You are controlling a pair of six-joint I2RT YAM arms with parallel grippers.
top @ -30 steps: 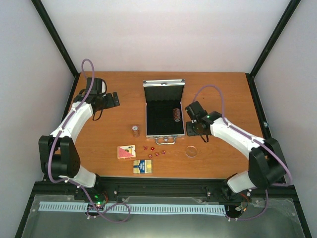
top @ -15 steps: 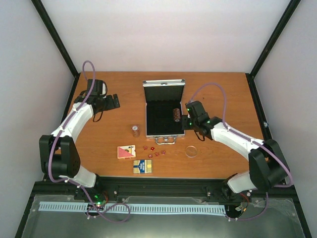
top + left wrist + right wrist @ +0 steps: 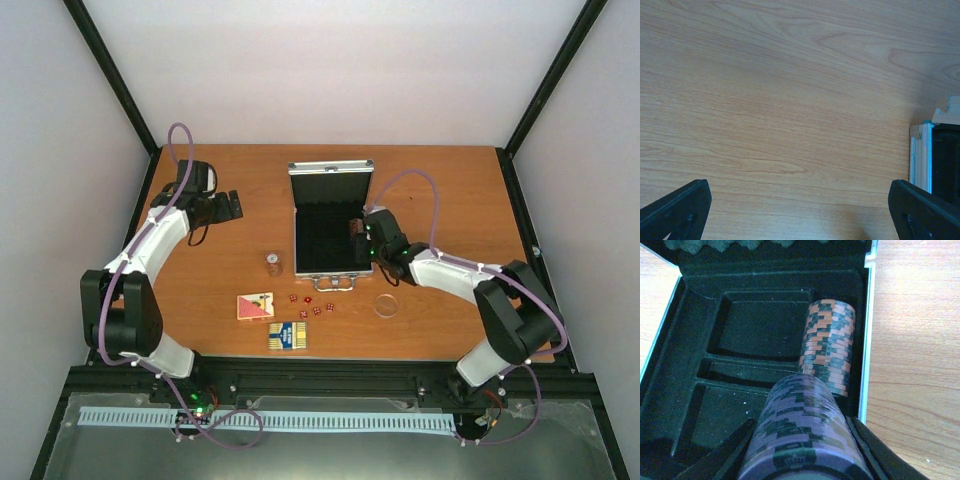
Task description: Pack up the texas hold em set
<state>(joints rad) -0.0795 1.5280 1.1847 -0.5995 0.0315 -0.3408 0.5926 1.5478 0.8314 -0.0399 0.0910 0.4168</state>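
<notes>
The right gripper (image 3: 802, 460) was partly closed on a purple-and-black stack of poker chips (image 3: 805, 425). Its black fingers (image 3: 877, 455) pressed the stack from either side, and the stack lay on its side between them. The stack hung over the near end of the right-hand trough in the black foam lining (image 3: 760, 330) of the small silver aluminium case (image 3: 867, 315). Whether the chips touched the lining could not be told. Just beyond, in the same trough, an orange-and-green stack of poker chips (image 3: 829, 340) lay on its side against the case's right wall.

From above, the case stood open in the middle of the wooden table (image 3: 450, 190), with its lid (image 3: 331, 170) raised at the far side and its handle (image 3: 335, 284) toward the arms. A short brownish chip stack (image 3: 272, 263) stood upright left of the case's near corner. Nearer the arms lay a red-and-white card deck (image 3: 255, 305) and, just beside it, a yellow-and-blue card deck (image 3: 289, 336). Tiny red dice (image 3: 312, 305) were scattered between the decks and the case. A clear round disc (image 3: 386, 304) lay near the case's right near corner.

The left gripper (image 3: 228, 203) hung far to the left, well apart from the case. Its fingers (image 3: 677, 210) were spread wide over bare wood and held nothing.
</notes>
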